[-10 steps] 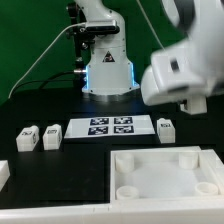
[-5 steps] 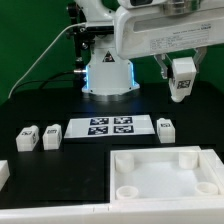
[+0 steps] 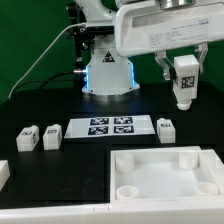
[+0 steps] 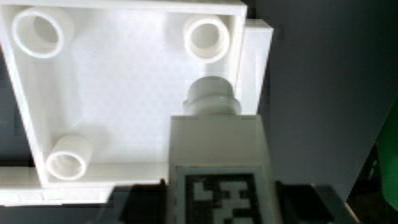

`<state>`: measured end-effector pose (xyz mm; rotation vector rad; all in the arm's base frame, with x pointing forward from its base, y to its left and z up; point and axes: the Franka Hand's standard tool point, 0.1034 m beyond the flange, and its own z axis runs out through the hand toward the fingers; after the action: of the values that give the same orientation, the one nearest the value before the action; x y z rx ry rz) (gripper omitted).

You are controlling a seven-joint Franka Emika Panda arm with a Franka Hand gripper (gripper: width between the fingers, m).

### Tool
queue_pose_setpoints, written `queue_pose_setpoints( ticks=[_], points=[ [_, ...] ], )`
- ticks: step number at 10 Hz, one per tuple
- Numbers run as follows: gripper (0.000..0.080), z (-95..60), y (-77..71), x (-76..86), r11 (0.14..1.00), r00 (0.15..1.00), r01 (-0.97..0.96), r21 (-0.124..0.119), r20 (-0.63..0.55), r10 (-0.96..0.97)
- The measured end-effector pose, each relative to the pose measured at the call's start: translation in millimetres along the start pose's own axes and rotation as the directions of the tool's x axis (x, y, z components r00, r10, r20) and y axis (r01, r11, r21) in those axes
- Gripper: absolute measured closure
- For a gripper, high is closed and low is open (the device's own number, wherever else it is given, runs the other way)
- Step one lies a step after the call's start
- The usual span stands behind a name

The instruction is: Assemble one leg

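My gripper (image 3: 185, 66) is shut on a white leg (image 3: 186, 86) with a black-and-white tag. It holds the leg upright, high above the table on the exterior view's right. In the wrist view the held leg (image 4: 217, 135) points its round peg end at the large white panel (image 4: 125, 90) with round sockets, and my gripper (image 4: 217, 198) clamps its tagged body. Three more legs lie on the table: two (image 3: 27, 137) (image 3: 51, 136) left of the marker board (image 3: 110, 127), one (image 3: 166, 127) right of it.
The white socketed panel (image 3: 150, 160) lies at the front right. A white block (image 3: 3, 172) sits at the left edge. The robot base (image 3: 108, 70) stands at the back, with a black cable on its left.
The arm rose out of a blurred low pose one second ago. Since half a second ago, the held leg has shifted slightly to the exterior view's right.
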<state>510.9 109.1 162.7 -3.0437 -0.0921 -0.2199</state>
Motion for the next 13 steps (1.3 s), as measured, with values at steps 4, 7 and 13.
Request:
queue_pose_setpoints(
  ticks=[4,7,13],
  points=[
    [0.0509,0.0,0.0,0.0,1.000,1.000,0.000,0.000,0.000,0.000],
    [0.0509,0.0,0.0,0.0,1.000,1.000,0.000,0.000,0.000,0.000],
    [0.0509,1.7,-30.3,77.6,0.999,0.964,0.007,0.041,-0.265,0.005]
  ],
)
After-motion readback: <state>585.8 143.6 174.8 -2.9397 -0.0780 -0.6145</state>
